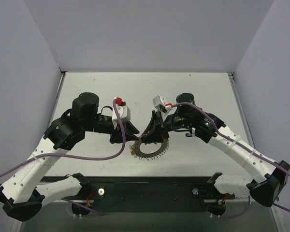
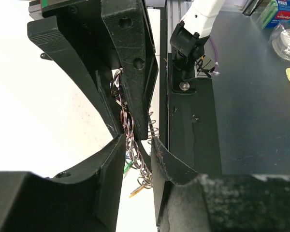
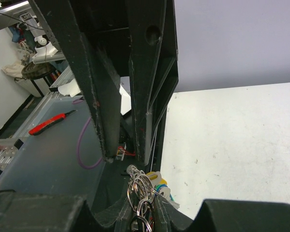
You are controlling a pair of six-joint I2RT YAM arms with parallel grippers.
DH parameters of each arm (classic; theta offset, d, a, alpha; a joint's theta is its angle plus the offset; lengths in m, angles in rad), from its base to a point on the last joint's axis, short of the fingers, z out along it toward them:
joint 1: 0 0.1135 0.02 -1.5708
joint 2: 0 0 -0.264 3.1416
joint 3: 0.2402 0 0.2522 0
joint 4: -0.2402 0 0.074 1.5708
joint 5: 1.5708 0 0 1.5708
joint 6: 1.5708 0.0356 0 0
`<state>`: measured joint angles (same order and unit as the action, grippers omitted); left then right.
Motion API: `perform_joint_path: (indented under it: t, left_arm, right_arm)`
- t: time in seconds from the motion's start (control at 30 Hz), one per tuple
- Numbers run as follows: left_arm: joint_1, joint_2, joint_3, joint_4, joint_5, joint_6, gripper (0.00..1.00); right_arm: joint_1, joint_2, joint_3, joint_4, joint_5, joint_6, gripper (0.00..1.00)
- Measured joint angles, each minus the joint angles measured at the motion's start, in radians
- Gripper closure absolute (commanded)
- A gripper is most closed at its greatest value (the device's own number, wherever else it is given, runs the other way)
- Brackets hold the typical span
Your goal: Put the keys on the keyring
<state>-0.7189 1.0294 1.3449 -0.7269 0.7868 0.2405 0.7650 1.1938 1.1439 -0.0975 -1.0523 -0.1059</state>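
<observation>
My right gripper (image 1: 147, 139) clamps the keyring (image 1: 152, 154) by its silvery toothed rim, high above the tabletop (image 1: 193, 87). My left gripper (image 2: 137, 154) sits part-open astride it. Plastic-headed keys (image 3: 157, 180) are bunched alongside.

Seen from above, the left gripper (image 1: 129, 139) and right gripper (image 1: 149, 137) cover the upper arc of the keyring (image 1: 147, 154), while the keys (image 1: 132, 152) at its left rim are specks too small to count. In the left wrist view, the 2 grippers screen most of the keyring, and the table (image 2: 38, 121) is washed out to white. In the right wrist view, the keyring runs off the bottom edge, with the keys half hidden behind its loops.
</observation>
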Motion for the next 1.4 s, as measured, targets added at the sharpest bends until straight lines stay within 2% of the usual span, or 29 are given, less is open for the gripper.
perform_joint_path:
  t: [1.4]
  left_arm:
    - [0.000, -0.020, -0.015, 0.037, -0.022, -0.024, 0.65]
  right_arm:
    - [0.000, -0.024, -0.024, 0.011, 0.053, 0.038, 1.00]
